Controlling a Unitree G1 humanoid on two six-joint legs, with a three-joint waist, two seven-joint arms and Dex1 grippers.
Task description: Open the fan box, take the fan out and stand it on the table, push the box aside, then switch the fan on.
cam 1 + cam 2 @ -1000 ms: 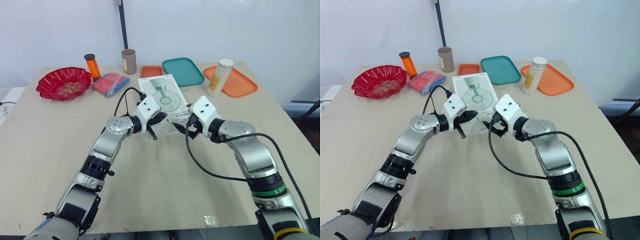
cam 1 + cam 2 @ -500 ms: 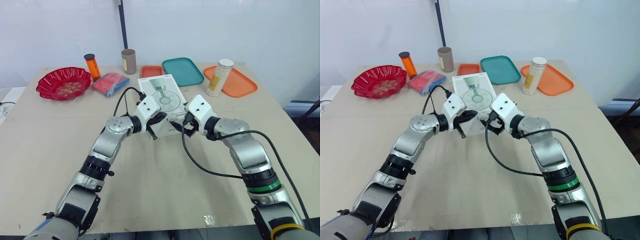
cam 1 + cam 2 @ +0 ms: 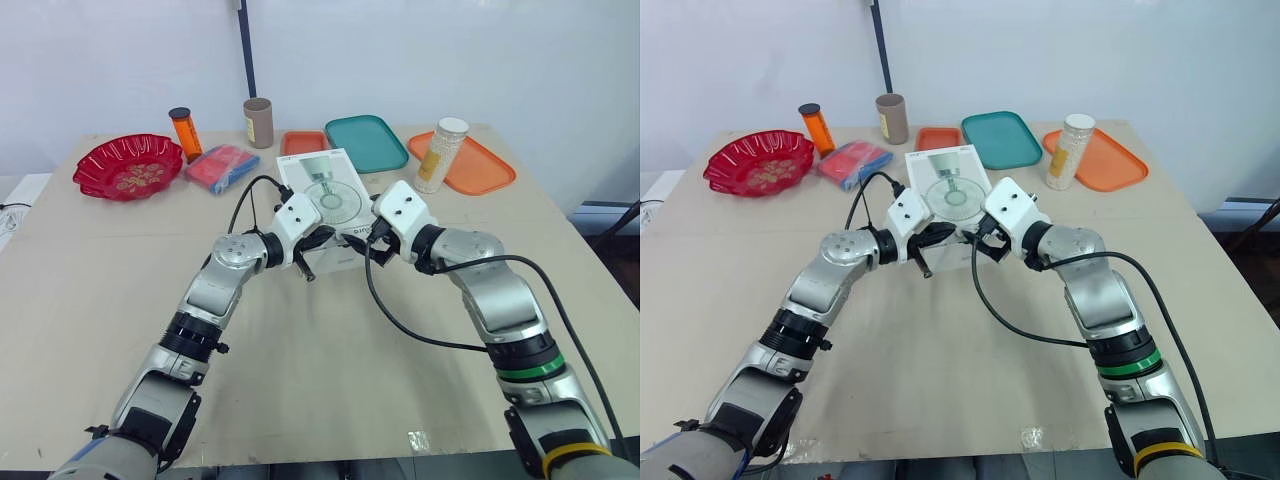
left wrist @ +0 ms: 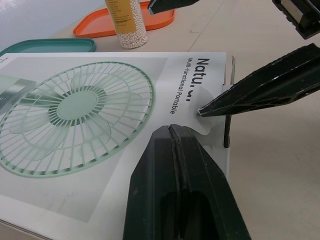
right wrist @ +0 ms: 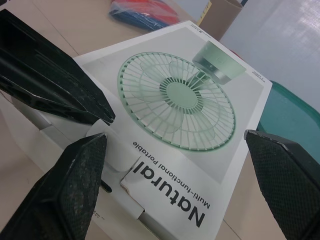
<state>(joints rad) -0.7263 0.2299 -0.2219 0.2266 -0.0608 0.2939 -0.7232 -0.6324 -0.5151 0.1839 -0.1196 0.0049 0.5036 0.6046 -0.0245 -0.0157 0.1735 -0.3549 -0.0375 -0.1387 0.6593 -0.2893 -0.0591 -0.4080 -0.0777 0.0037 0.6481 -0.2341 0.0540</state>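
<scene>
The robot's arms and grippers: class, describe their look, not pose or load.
The left arm and right arm are silver-grey segments with black joints. A white block tops each wrist, behind the left gripper and right gripper, each with two black tapered fingers. A black cable loops from each wrist. The right arm bears a green ring and a yellow band.

A pale beige table (image 3: 300, 380) (matte, evenly lit) stands against a plain white wall (image 3: 480, 50). A thin dark pole (image 3: 246, 55) rises upright behind the table's far edge.
</scene>
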